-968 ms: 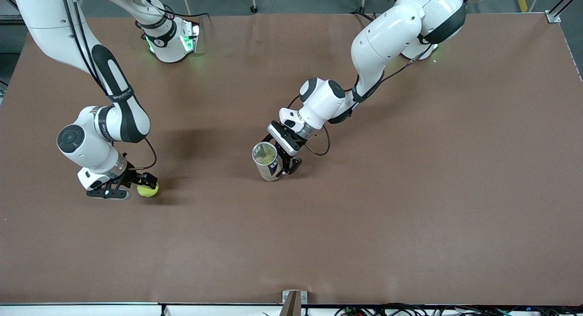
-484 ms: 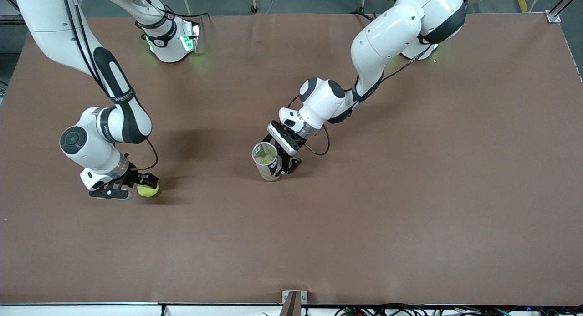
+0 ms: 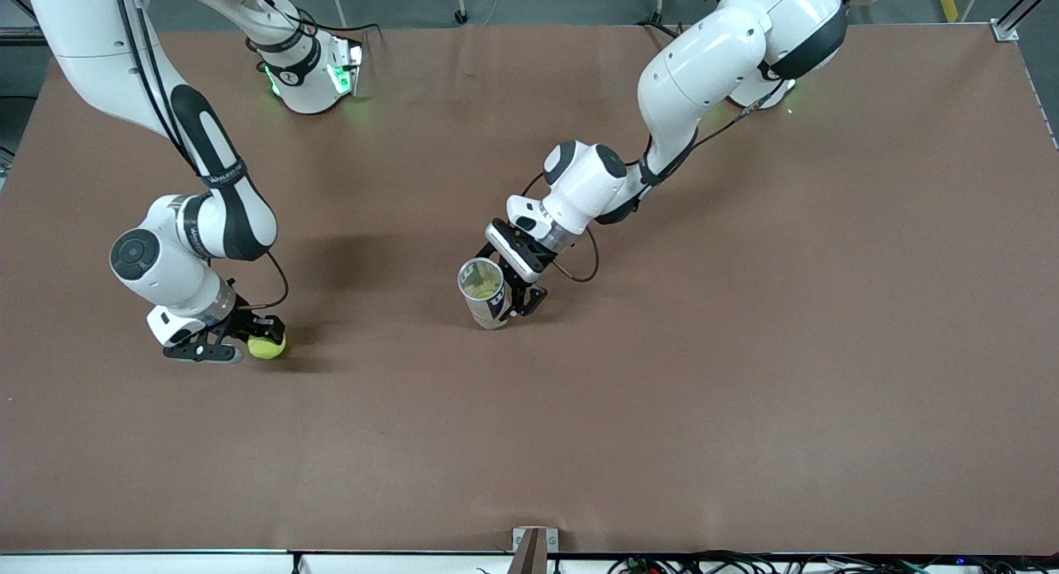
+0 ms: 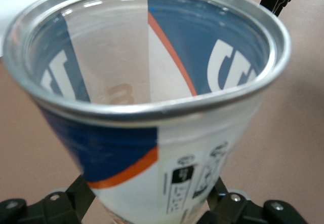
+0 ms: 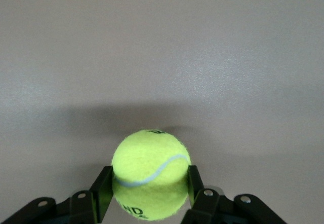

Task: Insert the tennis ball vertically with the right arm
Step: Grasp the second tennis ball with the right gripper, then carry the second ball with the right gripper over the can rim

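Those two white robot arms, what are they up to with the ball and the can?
The right arm's black two-finger claw is shut on a fuzzy yellow-green tennis ball, low at the brown table near the right arm's end. The left arm's claw grips an open, upright clear plastic ball can with a blue and white label and metal rim mid-table, keeping its mouth facing up. The ball is not in the can yet; presumably it goes in from above next.

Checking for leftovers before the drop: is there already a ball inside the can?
Yes: the can held in the left pincer shows a yellow-green ball inside.
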`<state>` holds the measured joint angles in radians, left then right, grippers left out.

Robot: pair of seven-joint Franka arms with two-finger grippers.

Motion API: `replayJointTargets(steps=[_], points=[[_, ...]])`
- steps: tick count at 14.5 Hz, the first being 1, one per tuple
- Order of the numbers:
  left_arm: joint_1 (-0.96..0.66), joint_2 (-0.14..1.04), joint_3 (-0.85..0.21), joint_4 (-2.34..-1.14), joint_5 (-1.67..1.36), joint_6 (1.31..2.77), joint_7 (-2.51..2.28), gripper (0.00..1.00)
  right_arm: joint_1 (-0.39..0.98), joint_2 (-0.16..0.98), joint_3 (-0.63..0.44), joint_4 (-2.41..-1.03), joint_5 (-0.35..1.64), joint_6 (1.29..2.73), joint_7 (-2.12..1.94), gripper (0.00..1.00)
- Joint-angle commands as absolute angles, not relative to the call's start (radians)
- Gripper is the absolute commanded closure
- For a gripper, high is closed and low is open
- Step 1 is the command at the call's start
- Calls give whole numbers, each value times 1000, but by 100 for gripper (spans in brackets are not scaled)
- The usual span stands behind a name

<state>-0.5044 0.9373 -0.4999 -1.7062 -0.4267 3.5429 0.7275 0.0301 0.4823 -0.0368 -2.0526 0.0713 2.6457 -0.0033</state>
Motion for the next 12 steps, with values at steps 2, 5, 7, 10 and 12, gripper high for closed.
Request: replayJointTargets(steps=[2, 5, 7, 10, 12], points=[[-489, 913, -511, -1736, -417, 3551, 736, 7, 20, 477, -12, -2036, 55, 2608, 40, 100], [-489, 913, -511, -1740, -417, 3551, 736, 8, 34, 436, 26, -1968, 55, 2401, 161, 100], [-489, 913, -511, -1736, -416, 3551, 738, 8, 35, 401, 87, -1936, 78, 2314, 304, 100], [-488, 913, -511, -1735, -411, 3551, 736, 8, 38, 384, 188, -1870, 104, 2214, 554, 100], [-483, 913, -511, -1735, -410, 3551, 736, 8, 40, 383, 253, -1821, 104, 2156, 709, 100]])
